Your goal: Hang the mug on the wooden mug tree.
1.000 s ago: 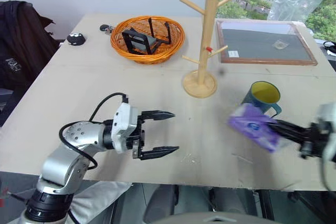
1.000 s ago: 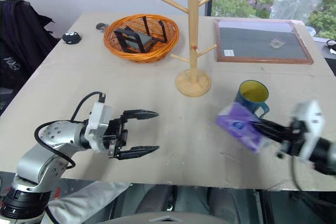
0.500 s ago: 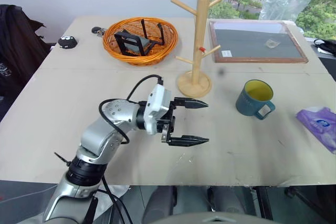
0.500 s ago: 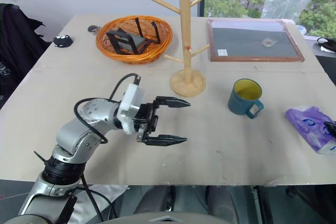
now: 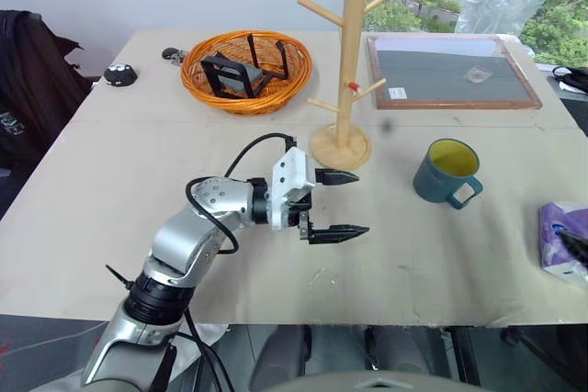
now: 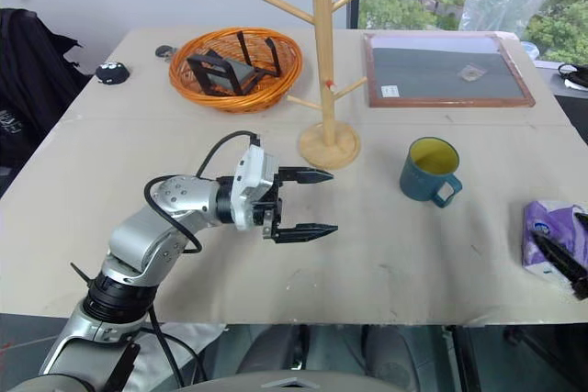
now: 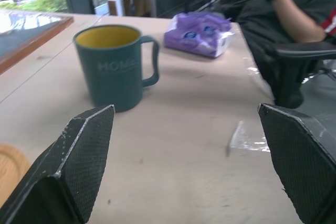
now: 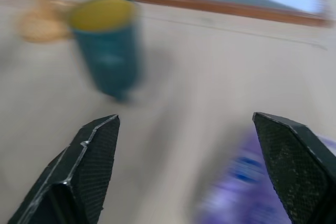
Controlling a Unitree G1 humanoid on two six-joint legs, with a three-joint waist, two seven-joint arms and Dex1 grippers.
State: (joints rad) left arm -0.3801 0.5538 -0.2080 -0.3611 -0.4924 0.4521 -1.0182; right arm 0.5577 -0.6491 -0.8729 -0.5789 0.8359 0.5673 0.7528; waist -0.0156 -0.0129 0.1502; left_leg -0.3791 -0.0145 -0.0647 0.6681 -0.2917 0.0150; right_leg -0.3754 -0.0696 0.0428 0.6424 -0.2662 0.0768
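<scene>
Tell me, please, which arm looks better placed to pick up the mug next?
Probably the left: its open end effector points at the mug across bare table, while the right end effector sits by the purple packet.

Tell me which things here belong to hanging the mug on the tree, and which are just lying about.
Belongs to the job:
- teal-blue mug with yellow inside, upright on the table
- light-wood mug tree with angled pegs
- left gripper, open, pointing toward the mug

Just lying about:
- orange wicker basket holding black stands
- purple tissue pack
- wood-framed grey board
- small black object
</scene>
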